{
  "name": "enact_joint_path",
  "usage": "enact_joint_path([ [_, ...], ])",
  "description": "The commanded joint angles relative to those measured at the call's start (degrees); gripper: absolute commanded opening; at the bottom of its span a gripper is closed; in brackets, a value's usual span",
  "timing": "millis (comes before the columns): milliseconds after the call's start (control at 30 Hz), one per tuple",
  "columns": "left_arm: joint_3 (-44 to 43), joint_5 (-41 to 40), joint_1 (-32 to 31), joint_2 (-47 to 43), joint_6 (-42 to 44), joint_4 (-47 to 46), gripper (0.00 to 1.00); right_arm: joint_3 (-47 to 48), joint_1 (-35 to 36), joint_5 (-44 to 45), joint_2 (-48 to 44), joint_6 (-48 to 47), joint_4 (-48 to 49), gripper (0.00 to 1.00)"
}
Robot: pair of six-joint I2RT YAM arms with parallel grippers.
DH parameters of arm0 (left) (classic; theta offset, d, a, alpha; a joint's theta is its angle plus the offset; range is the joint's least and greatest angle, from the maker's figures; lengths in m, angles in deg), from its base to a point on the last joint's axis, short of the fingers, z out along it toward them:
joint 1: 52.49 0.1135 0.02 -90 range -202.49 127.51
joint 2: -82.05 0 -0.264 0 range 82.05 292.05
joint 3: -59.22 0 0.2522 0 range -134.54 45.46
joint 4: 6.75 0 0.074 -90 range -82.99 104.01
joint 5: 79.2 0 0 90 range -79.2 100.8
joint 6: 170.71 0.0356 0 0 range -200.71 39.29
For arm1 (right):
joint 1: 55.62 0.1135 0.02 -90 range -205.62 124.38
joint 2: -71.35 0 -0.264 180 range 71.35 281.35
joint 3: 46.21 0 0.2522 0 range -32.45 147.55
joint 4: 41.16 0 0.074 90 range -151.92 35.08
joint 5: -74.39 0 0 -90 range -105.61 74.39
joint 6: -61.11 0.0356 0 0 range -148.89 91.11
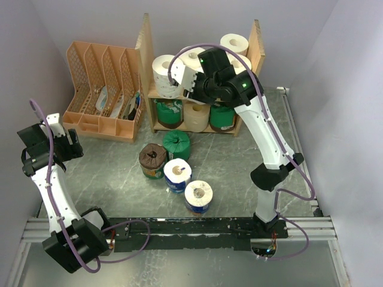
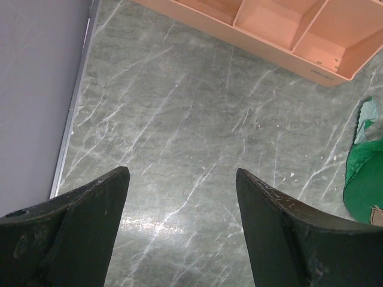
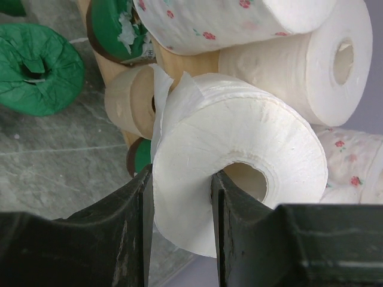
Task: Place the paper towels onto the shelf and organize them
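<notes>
The right gripper (image 3: 179, 179) is closed narrowly on the wall of a plain white roll (image 3: 257, 137), one finger outside it and one at its centre hole, holding it at the front of the upper tier of the shelf (image 1: 145, 45), close against the stacked rolls (image 3: 311, 66). With so thin a bite on soft paper, the roll may twist or slip free, or push its neighbours off the shelf as it goes in. The left gripper (image 2: 182, 179) hangs wide and empty well left of the shelf, and four loose rolls (image 1: 178, 173) stand in front of it.
</notes>
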Motion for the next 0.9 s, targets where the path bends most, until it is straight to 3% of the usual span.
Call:
enact_joint_path([
  [0,-0.5,1.1,0.6,-1.1,0.5,0.0,0.83,1.8,-0.2,-4.3,1.4,1.1,4.3,0.0],
  [200,-0.4,0.9,0.6,-1.3,0.5,0.0,0.83,1.7,-0.4,-6.8,3.1,3.0,4.6,0.0],
  [400,-0.4,0.9,0.6,-1.5,0.5,0.0,0.83,1.8,-1.1,-3.9,3.8,3.7,7.9,0.0],
  [633,-0.4,0.9,0.6,-1.8,0.5,0.0,0.83,3.4,-2.3,-2.3,3.6,4.0,11.7,0.15],
  [867,-0.3,0.9,0.6,-1.8,0.5,0.0,0.83,4.7,-2.9,-2.2,4.5,3.6,12.5,0.17],
])
